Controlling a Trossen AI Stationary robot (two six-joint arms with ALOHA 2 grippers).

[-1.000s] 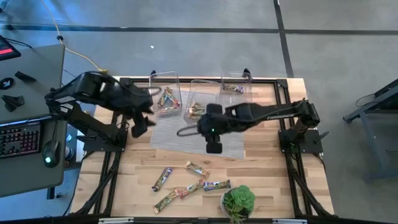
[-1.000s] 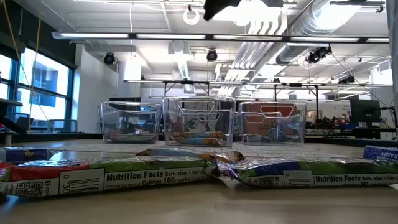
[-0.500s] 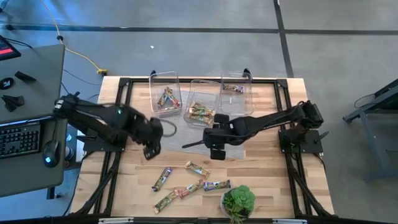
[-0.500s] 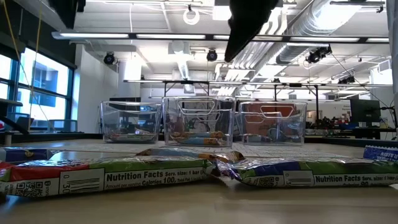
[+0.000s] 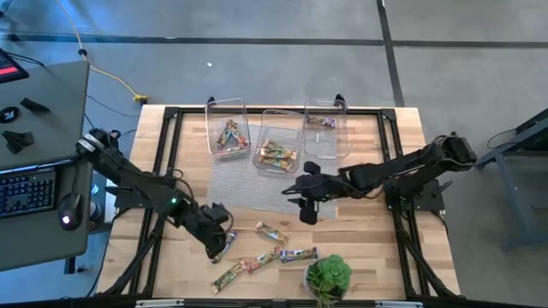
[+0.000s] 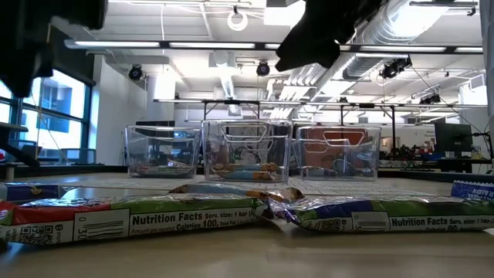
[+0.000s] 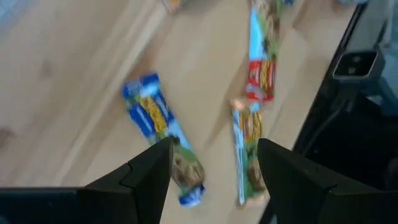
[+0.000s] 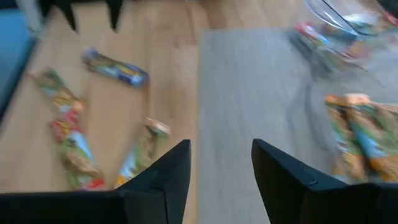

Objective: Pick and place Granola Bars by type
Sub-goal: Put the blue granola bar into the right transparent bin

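"Nutrition Facts" and "Calories 100" legible on nearest granola bars point(image 6: 139, 218), left gripper point(image 7: 214, 168) released, empty, low above blue-wrapped bar point(image 7: 163, 137), right gripper point(image 8: 221, 165) released, empty, extended over grey mat point(image 5: 248, 184)

The wooden table point(image 5: 360, 248) carried a grey mat point(image 5: 257, 184) at its middle. Three clear bins point(image 5: 278, 141) stood along the mat's far edge. Loose granola bars point(image 5: 257, 252) and a potted plant point(image 5: 328, 275) lay on its near side.

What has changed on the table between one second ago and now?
The left gripper moved from the left bin to the blue bar, open and empty. The right gripper left the middle bin for the mat's front edge, holding nothing. The loose bars and bins stayed put.
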